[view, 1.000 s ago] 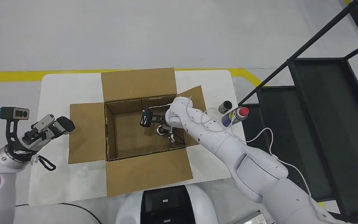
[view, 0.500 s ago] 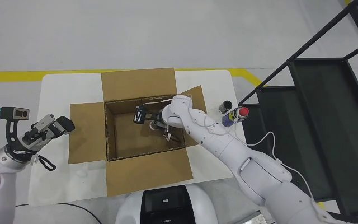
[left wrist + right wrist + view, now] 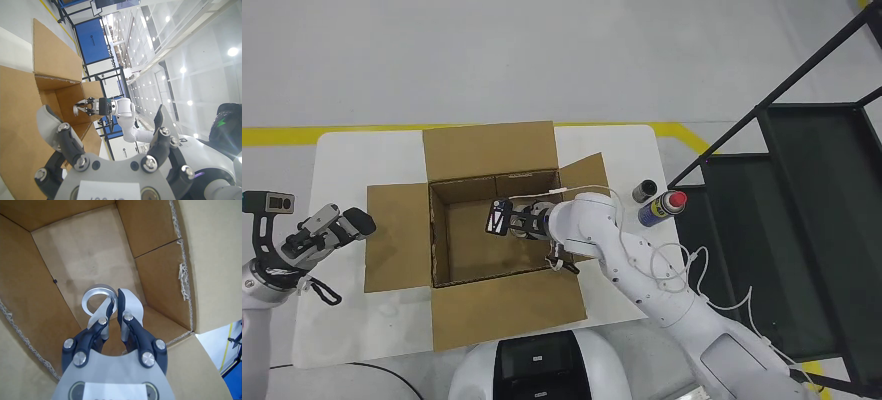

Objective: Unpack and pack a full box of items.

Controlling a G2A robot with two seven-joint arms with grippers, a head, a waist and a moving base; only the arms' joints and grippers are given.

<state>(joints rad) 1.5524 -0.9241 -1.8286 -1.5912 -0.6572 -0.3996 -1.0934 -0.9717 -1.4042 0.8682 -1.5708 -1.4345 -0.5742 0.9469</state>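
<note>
While in gripper (image 3: pixel 115 298), smooth metal ring (image 3: pixel 98 288).

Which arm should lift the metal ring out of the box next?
Right. The right gripper is shut on the metal ring inside the box; the left gripper hangs open outside the box.

On the table: the white, round-cornered table (image 3: pixel 352 150) in front of me carries a brown, open-topped cardboard box (image 3: pixel 487 150) across most of its middle, with all four flaps folded outward. The far and left flaps stick out from the rim above the tabletop, the near one stretches toward my side, and the right one stands tilted up. Past that tilted flap, near the table's right edge, a blue spray can with a red cap (image 3: pixel 662 207) sits just beside a small dark cylindrical can (image 3: pixel 644 190).
</note>
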